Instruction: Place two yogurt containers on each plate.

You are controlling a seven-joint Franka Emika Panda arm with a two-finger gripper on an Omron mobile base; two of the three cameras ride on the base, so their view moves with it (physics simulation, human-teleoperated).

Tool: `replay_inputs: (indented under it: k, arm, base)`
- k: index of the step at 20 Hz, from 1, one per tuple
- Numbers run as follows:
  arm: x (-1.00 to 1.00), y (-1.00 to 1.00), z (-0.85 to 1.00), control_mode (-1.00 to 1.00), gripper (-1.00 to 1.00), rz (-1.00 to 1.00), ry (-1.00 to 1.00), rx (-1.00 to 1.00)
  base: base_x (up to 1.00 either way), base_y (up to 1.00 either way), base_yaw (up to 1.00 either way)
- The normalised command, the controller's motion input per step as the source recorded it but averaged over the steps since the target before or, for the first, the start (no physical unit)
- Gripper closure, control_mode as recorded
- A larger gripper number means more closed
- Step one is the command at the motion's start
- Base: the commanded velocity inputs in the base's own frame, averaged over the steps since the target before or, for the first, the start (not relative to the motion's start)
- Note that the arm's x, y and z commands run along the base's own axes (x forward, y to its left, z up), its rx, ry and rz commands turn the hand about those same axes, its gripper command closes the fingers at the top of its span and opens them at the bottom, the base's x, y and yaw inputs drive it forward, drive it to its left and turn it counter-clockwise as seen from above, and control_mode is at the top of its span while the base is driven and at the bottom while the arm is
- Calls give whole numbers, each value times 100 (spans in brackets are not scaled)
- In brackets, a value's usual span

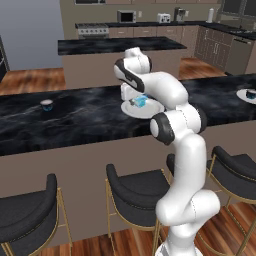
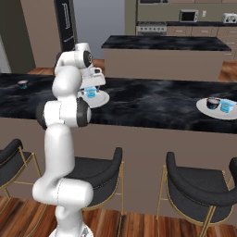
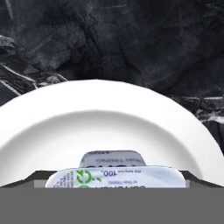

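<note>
One yogurt cup [image 2: 91, 93] sits on the near plate [image 2: 102, 99] and another is between the gripper's fingers there, two on the far plate [image 2: 202, 107].

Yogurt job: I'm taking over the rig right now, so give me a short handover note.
Gripper: around a light blue yogurt cup, over the near plate, beside another sitting on it.
Far plate: holds a dark cup and a light blue cup; done.
A spare dark cup stands alone on the counter, away to the arm's left.
Left: release the second cup on the near plate and back away.
</note>
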Motion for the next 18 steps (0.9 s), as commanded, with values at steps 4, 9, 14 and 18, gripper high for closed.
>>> replay_inputs:
  k: [4,9,14,18]
  arm:
    - [0,0,35,-100,-100,0,-7,0]
    - [-3,0,29,-100,-100,0,-2,0]
    - [-21,0,42,-100,-100,0,-8,0]
    - [-81,-14,51,-100,-100,0,-20,3]
  base:
    - [0,0,0]
    - [0,0,0]
    - [0,0,0]
    - [0,0,0]
